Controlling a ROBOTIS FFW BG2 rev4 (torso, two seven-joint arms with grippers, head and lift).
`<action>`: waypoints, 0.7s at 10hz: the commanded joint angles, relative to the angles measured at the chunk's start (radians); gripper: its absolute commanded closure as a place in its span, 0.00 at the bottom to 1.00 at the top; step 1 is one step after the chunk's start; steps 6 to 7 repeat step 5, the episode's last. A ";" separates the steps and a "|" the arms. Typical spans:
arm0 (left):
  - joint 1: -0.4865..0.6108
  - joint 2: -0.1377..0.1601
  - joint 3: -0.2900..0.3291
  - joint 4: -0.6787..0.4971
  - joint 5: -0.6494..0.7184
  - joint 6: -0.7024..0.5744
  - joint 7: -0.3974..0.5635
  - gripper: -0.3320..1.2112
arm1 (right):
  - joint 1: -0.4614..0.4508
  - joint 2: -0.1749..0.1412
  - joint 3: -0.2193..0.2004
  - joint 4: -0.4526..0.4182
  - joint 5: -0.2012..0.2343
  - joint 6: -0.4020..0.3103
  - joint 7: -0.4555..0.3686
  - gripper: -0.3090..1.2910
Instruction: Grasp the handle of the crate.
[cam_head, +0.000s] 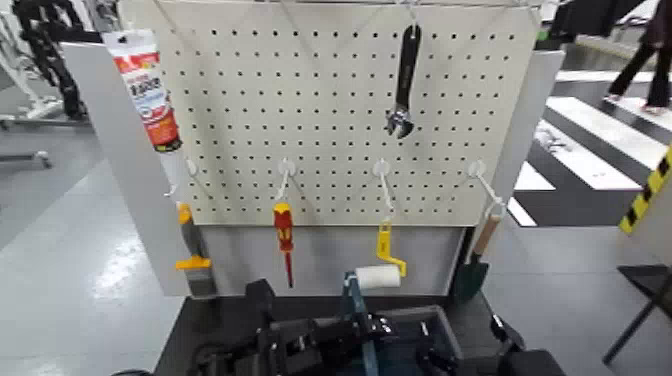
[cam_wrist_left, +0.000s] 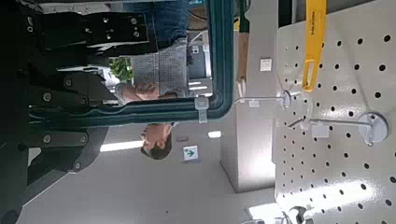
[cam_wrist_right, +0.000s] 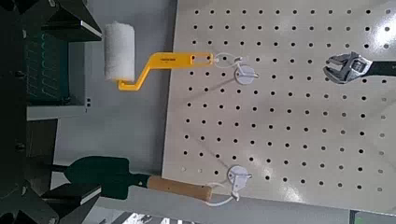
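so the crate (cam_head: 436, 322) below the pegboard (cam_head: 330, 140) is mostly blocked by the black arms (cam_head: 300, 350), and the person (cam_head: 643, 62) right of the pegboard gets cropped above the legs lol

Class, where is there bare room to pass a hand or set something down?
Passing a hand: before the pegboard, between tube and wrench. Setting down: floor left of the panel. Crowded: the crate, with handle, left tool at it, right tool near, roller above.
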 joint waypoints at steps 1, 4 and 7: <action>-0.004 0.005 -0.008 0.005 0.007 0.000 0.000 0.99 | -0.001 -0.002 0.000 0.004 -0.001 -0.008 0.003 0.29; -0.010 0.008 -0.018 0.008 0.013 0.000 0.000 0.99 | -0.005 -0.004 0.000 0.010 0.002 -0.017 0.008 0.29; -0.010 0.008 -0.018 0.009 0.013 0.000 0.000 0.99 | -0.005 -0.004 0.000 0.010 0.006 -0.017 0.008 0.29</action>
